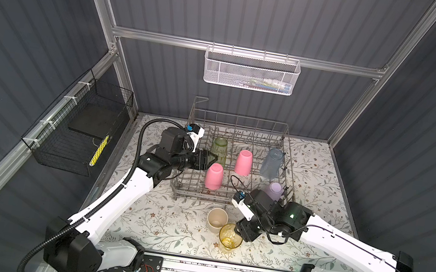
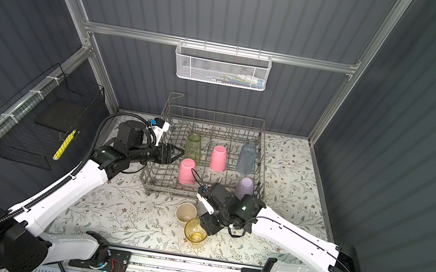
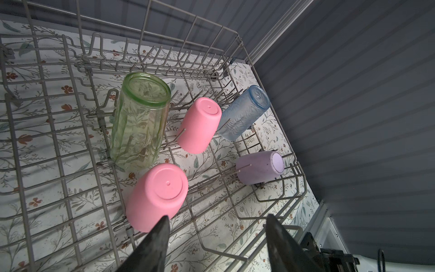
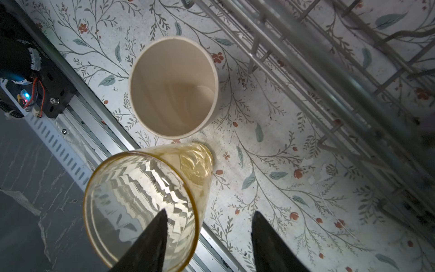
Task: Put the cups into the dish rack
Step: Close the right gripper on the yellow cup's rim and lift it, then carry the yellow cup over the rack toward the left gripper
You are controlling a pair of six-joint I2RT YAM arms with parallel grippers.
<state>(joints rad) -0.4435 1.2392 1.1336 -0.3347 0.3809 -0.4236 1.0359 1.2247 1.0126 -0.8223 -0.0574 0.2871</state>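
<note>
Pink cups first: the near pink cup (image 1: 214, 176) and the far pink cup (image 1: 244, 162) stand upside down in the dish rack (image 1: 243, 123). The green cup (image 1: 219, 150), the grey-blue cup (image 1: 272, 164) and the lilac cup (image 1: 274, 190) are upside down in there too. So five cups look done.

Two are left. The beige cup (image 1: 217, 220) and the amber cup (image 1: 230, 236) stand mouth up on the surface (image 1: 166, 224), right beside each other, just in front of the rack.

The right claw (image 4: 209, 213) is at the amber cup with its jaws apart. One finger is over the cup's mouth and one is outside its wall. It does not look like it is squeezing yet. The left claw (image 3: 217, 216) is apart and empty, by the near pink cup. I think the amber cup goes next, then the beige one.
</note>
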